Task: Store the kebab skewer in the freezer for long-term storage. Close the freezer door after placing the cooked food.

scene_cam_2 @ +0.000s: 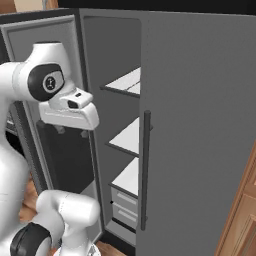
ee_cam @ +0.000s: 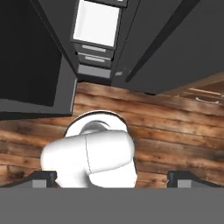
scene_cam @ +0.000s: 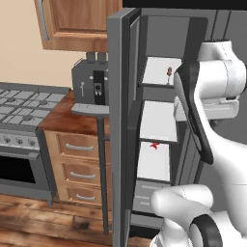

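The freezer (scene_cam: 159,120) stands open, its white shelves showing between grey walls. On its upper shelf rests the kebab skewer (scene_cam: 169,72), a thin stick with dark red-brown chunks. The freezer door (scene_cam: 120,125) is swung wide and seen edge-on; in the right base view its black panel (scene_cam_2: 65,155) faces inward behind my hand. My gripper (scene_cam_2: 72,131) hangs in front of the opening at mid height, outside the compartment and apart from the skewer. In the hand view the gripper (ee_cam: 111,177) is open, fingertips (ee_cam: 43,177) far apart and nothing between them, pointing down at the floor.
A small bright red item (scene_cam: 154,144) lies on a lower freezer shelf. The plain grey fridge door (scene_cam_2: 200,125) with its bar handle (scene_cam_2: 145,170) is shut on the right. A wooden counter with a grey appliance (scene_cam: 90,81), drawers and a stove (scene_cam: 24,111) stand to the left.
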{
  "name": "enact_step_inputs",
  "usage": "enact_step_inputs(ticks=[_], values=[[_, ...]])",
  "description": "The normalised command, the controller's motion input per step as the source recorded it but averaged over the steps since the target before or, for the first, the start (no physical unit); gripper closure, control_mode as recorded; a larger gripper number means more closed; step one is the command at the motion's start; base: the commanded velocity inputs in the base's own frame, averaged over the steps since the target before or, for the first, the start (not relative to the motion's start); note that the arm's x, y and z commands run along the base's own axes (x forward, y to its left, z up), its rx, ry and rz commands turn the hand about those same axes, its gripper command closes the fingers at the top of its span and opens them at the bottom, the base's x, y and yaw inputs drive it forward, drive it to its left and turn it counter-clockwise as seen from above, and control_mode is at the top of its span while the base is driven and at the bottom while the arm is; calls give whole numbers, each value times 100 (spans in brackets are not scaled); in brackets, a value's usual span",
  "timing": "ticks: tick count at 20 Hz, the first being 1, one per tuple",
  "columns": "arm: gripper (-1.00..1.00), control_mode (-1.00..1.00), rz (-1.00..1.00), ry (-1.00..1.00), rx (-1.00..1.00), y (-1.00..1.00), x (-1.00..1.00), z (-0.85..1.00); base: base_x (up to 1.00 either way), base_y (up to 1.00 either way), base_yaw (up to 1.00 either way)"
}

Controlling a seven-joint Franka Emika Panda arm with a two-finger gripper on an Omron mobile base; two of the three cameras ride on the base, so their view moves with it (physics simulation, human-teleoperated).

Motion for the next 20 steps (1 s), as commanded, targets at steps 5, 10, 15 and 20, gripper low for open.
enact_step_inputs(ticks=[5,10,15,20], values=[[-100,-100,11,-3,8,12,-74,-23,0,0,0],[-100,-100,0,4,1,8,-9,-49,0,0,0],[-100,-100,0,6,0,0,0,-10,0,0,0],[-100,-100,0,0,0,0,0,0,0,0,0]])
